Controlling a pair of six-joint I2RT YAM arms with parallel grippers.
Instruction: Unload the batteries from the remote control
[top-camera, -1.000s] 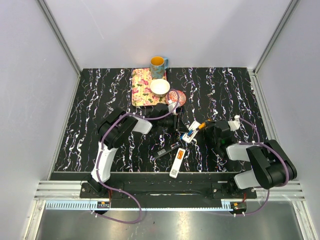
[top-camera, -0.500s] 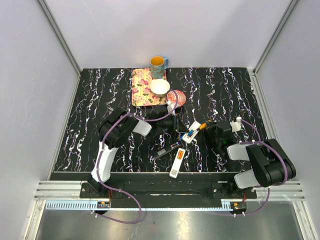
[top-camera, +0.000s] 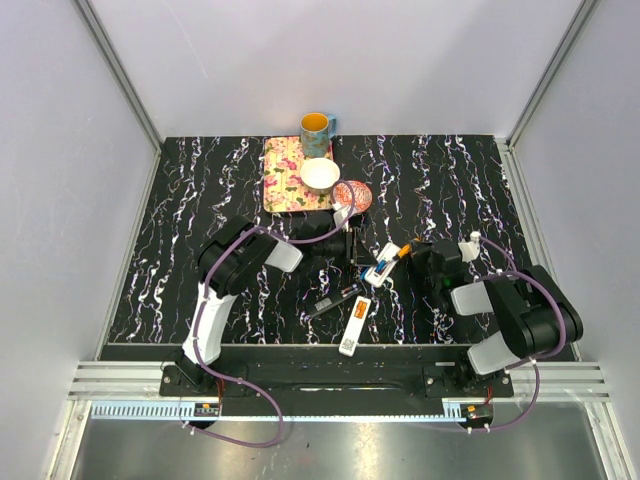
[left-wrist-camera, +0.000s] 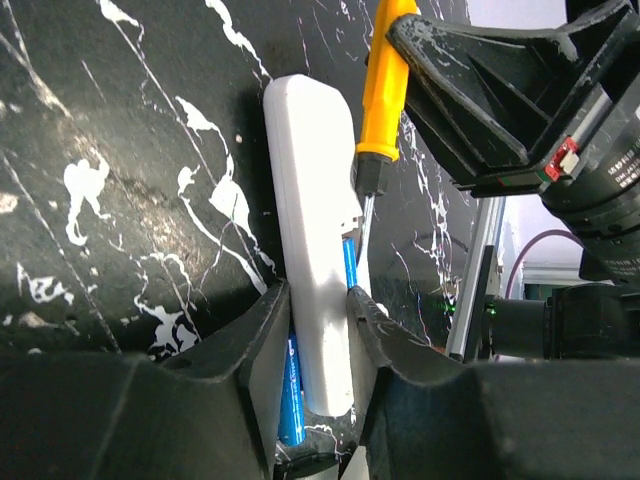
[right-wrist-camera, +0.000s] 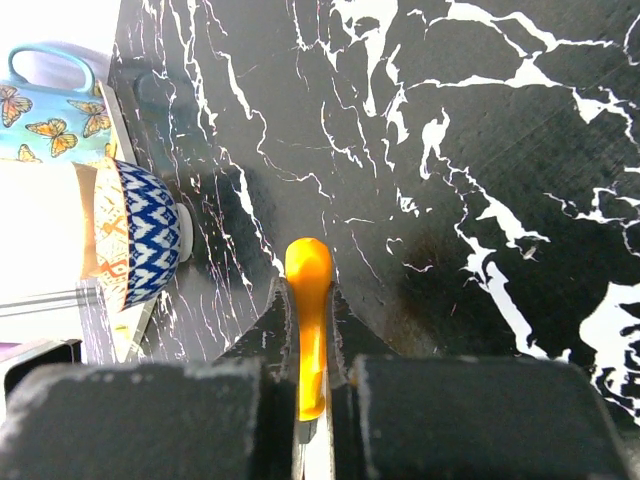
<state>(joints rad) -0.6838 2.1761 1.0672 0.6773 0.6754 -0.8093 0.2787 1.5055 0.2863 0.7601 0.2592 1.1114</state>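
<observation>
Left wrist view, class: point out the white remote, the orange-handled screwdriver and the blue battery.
white remote (left-wrist-camera: 308, 190), left wrist view, its upper white casing.
orange-handled screwdriver (left-wrist-camera: 385, 80), left wrist view, its orange handle.
blue battery (left-wrist-camera: 291, 395), left wrist view, its exposed blue side.

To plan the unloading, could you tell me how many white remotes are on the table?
2. The held remote sits mid-table in the left gripper; the loose remote lies nearer the front edge. Others may hide under the arms.
</observation>
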